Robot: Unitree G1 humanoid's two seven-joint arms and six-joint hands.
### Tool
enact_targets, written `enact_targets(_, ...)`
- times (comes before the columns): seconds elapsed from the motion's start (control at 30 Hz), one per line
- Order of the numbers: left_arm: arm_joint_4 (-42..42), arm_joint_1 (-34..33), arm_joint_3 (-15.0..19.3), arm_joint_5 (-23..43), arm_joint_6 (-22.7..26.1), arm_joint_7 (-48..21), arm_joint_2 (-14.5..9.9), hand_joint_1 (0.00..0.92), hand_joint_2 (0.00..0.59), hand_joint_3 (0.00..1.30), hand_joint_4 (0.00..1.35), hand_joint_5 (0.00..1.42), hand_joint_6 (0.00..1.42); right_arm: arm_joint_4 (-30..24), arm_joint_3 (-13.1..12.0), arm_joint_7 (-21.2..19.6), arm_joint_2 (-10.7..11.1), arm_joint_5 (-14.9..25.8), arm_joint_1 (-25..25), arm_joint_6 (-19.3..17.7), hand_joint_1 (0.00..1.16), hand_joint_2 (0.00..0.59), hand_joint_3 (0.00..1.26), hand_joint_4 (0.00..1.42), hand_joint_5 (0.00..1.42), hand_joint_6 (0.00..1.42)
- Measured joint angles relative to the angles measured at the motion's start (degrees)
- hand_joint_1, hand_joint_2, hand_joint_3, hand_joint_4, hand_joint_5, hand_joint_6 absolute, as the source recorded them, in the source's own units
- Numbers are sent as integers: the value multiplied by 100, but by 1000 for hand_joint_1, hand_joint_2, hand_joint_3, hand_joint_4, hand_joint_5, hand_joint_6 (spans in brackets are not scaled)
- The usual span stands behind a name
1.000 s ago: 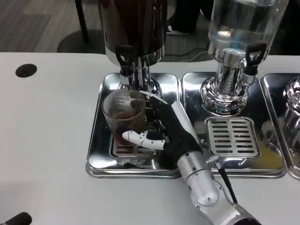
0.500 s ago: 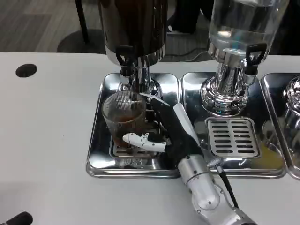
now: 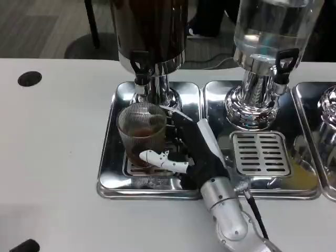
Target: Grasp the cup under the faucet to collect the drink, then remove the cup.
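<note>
The right hand (image 3: 181,149) is gripping the ribbed cup (image 3: 142,131) just below the faucet (image 3: 140,68) — a jerky pull risks slopping the drink onto the drip tray (image 3: 107,173).

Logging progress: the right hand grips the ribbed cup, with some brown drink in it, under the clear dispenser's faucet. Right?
Not quite. The head view shows the right hand gripping the ribbed cup under the dark dispenser's faucet, not the clear dispenser's.
</note>
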State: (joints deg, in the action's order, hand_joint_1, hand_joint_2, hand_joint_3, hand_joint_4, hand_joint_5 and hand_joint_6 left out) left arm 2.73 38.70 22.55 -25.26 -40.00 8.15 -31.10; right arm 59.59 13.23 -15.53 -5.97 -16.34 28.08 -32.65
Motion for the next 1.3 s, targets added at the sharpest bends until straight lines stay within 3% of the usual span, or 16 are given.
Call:
enact_targets(0.3, -9, -16, -77, -16, 0, 0, 11, 0, 9, 0, 0, 0, 0, -470, -35, 10, 30, -18, -287, 3, 854, 207, 330, 337, 371, 282)
enact_targets(0.63, -10, -56, -161, -29, 0, 0, 27, 0, 9, 0, 0, 0, 0, -1025, -124, 71, 214, -18, -660, 23, 853, 207, 330, 337, 372, 283)
enact_targets(1.07, -38, -110, -294, -35, 4, 0, 31, 0, 9, 0, 0, 0, 0, -1546, -231, 176, 439, -15, -1045, 68, 850, 212, 339, 347, 379, 331)
enact_targets(1.3, -81, -117, -307, -38, 16, 0, 31, 0, 9, 0, 0, 0, 0, -1700, -250, 213, 444, -16, -1186, 80, 847, 215, 339, 347, 379, 336)
